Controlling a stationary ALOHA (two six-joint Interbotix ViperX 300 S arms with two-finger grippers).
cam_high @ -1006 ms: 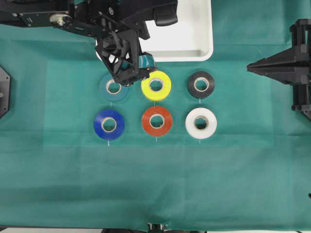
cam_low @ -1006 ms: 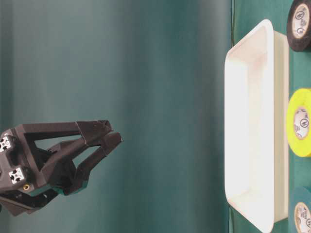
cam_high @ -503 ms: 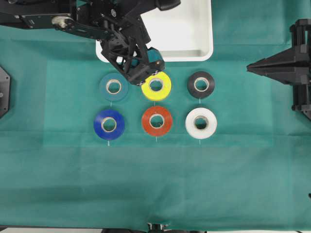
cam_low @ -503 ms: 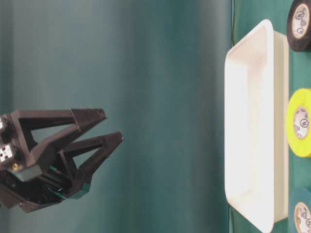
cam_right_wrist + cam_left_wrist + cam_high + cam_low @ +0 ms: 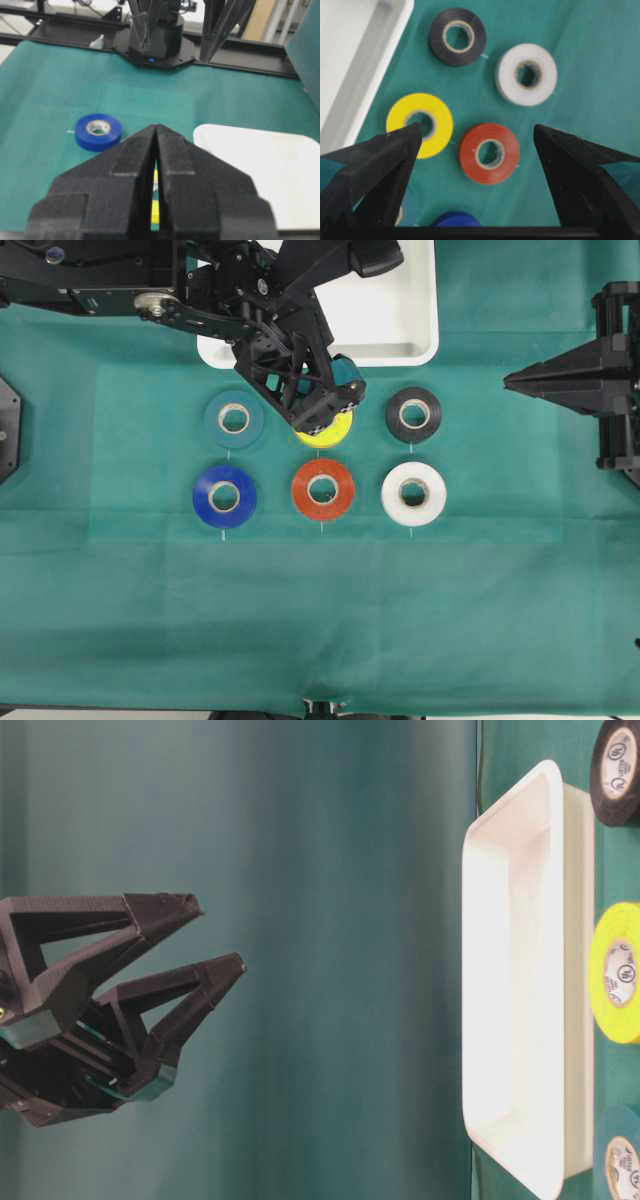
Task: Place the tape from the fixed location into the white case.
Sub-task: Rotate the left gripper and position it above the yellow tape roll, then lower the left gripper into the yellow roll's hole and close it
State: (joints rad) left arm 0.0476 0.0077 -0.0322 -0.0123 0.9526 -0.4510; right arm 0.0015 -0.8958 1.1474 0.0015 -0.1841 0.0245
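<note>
Approach to the pick is the step in hand, judged from the layout: nothing is held yet. On the left of the overhead view the teal roll and blue roll lie on the green-covered counter, clear of the work. Next along, the left hand hangs over the tape, hiding most of it from above; only the near edge of the yellow roll shows. The wrist view shows the tape flat on the cloth, with the hand's two fingers spread wide and the left fingertip over the roll's rim, the right one well apart past the orange-red roll. To do this step well, the hand should centre so the fingers straddle the yellow roll alone, then descend without nudging the orange-red roll just beside it. The white case sits just behind the tape and holds nothing visible. The black roll and white roll lie further right. At the far right the right hand is parked, fingers pressed together, well apart from all rolls.
</note>
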